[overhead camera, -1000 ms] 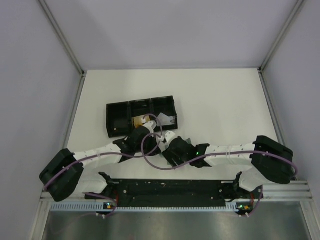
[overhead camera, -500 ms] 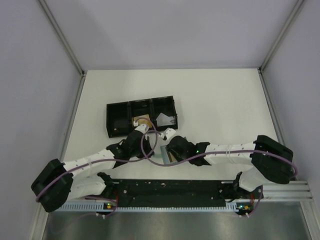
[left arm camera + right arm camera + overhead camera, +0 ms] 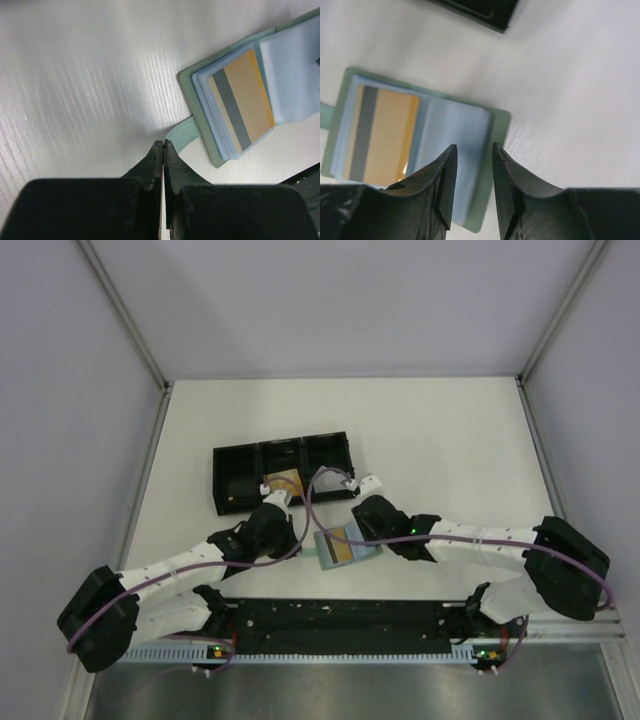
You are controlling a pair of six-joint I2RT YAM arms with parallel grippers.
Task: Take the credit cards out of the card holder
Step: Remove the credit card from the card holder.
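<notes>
Overhead, the card holder [image 3: 341,548] lies open on the desk [image 3: 440,440] near the black tray [image 3: 240,485]. Left wrist: the left claw [image 3: 163,146] is pinched shut on the holder's tab [image 3: 181,134], a striped tan credit card [image 3: 240,107] sleeved inside. Right wrist: the right claw [image 3: 470,152] hangs narrowly parted above the holder.

I'm counting one card holder [image 3: 343,550] lying open on the tabletop [image 3: 450,440], one striped card [image 3: 240,110] showing inside it, one tan card [image 3: 286,480] sitting in one black tray [image 3: 235,485], which is showing three compartments.
</notes>
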